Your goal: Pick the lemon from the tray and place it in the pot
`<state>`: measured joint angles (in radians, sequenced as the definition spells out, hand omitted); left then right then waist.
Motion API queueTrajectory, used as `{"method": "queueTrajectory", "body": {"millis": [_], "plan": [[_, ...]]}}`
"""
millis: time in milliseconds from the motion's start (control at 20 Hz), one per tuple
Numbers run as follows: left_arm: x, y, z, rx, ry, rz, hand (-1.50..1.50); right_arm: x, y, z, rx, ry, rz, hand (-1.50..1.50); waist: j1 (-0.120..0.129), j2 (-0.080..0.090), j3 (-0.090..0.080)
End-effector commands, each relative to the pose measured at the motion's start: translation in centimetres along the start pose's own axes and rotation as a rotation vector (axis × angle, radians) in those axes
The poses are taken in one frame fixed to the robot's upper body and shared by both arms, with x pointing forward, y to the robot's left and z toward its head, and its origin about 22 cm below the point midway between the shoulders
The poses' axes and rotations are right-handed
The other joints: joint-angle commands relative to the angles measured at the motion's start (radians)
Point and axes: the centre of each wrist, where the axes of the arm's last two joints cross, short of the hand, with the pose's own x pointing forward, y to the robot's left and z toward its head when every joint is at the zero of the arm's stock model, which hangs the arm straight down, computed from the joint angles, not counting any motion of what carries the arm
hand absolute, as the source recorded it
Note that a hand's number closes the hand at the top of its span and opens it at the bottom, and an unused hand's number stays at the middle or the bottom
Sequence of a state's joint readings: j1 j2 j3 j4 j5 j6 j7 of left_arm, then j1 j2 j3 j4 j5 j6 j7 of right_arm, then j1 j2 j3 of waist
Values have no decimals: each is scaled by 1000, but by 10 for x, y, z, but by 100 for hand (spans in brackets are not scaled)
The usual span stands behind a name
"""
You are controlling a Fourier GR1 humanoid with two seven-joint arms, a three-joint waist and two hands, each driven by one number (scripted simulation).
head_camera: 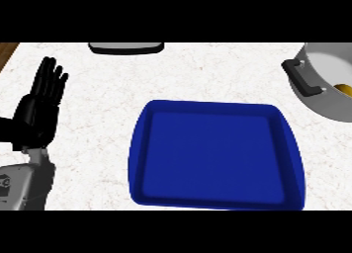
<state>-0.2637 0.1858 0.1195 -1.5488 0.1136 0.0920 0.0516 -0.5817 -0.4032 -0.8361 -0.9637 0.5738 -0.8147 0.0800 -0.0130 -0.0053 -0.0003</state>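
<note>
At the left edge the left hand point(40, 101) rests over the white counter point(208, 74), its fingers straight and pointing up, holding nothing. A blue tray point(146, 148) lies in the middle. At the far right stands a grey pot point(332, 106) with a black handle point(301, 77); the lemon point(346, 91) lies inside it, well apart from the hand. The right hand does not show.

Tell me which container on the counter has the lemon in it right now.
The grey pot at the right edge holds it: the yellow lemon shows inside, by the black handle. The blue tray at centre holds nothing.
</note>
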Motion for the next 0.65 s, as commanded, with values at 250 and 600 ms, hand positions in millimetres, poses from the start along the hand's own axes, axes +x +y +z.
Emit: {"method": "queueTrajectory", "body": {"millis": [250, 600], "plan": [[11, -1, 2, -3, 4, 5, 0, -41, -89, 5, -66, -12, -44, -150, 4, 2, 0], [10, 1, 15, -9, -2, 7, 0, -49, -142, -3, -80, -4, -18, -150, 10, 3, 0]]}}
